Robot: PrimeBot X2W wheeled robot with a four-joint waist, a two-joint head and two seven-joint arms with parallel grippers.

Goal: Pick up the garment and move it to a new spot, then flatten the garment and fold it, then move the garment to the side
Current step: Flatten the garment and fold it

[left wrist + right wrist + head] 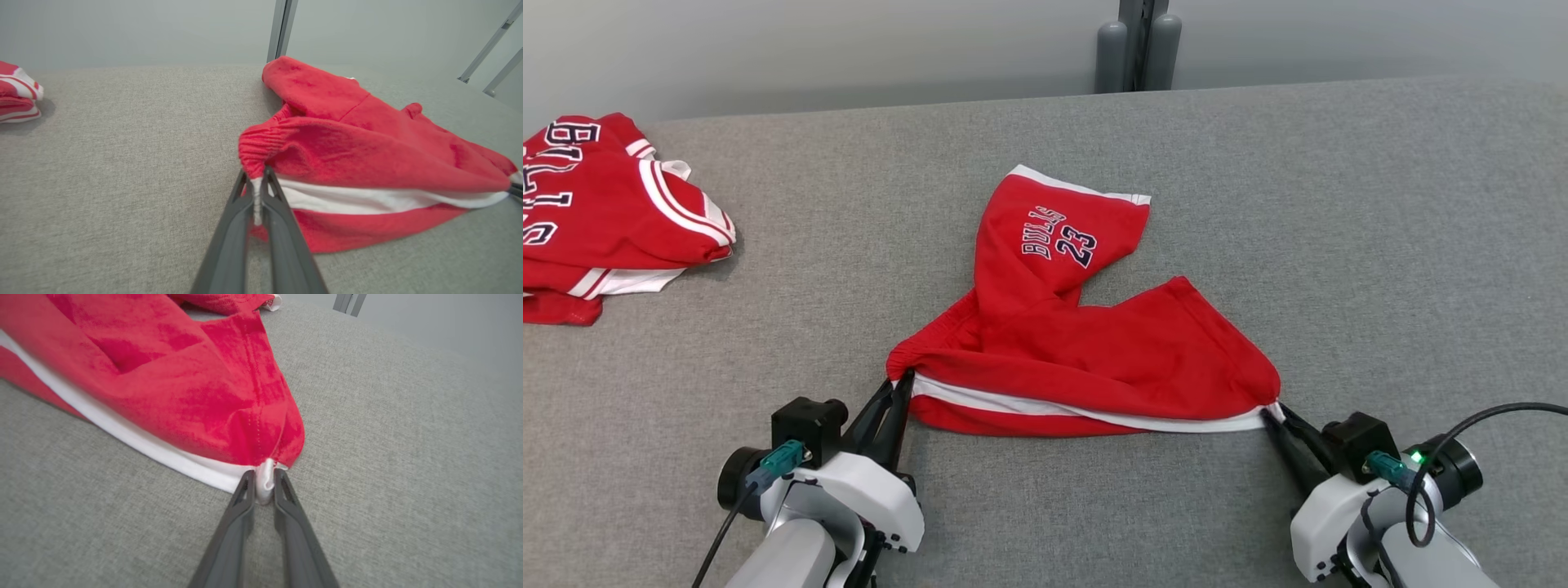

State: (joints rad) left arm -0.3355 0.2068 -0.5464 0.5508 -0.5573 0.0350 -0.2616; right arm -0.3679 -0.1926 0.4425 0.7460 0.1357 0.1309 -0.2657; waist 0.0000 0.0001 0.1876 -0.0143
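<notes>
Item under task: We find the red cloth shorts with a white side stripe (pixel 1086 359) lying on the grey woven fabric surface (pixel 1258 204), about midway across it and towards the robot's edge.
Lay of the shorts: One leg, printed "BULLS 23" in dark letters, points away from the robot and ends in a white hem. The other leg spreads towards the right. The cloth is rumpled, not flat.
Near edge: The white stripe runs in a nearly straight line along the side closest to the robot, from one gripper to the other.
Left arm: The left gripper (pixel 900 388) is closed on the left corner of the shorts, just below the gathered elastic waistband. In the left wrist view we see white cloth pinched between its two dark fingers.
Right arm: The right gripper (pixel 1272 416) is closed on the right corner. In the right wrist view a small fold of white trim is clamped between its fingertips, with a red seam running up from it.
Contact with surface: The body of the shorts rests on the fabric. We cannot tell whether the two held corners are lifted clear of it.
Other cloth: A bundle of red jerseys with white bands and dark lettering (pixel 605 212) lies at the far left, well apart from the shorts.
Background: Two grey rounded posts (pixel 1137 49) stand beyond the far edge, against a pale wall.
</notes>
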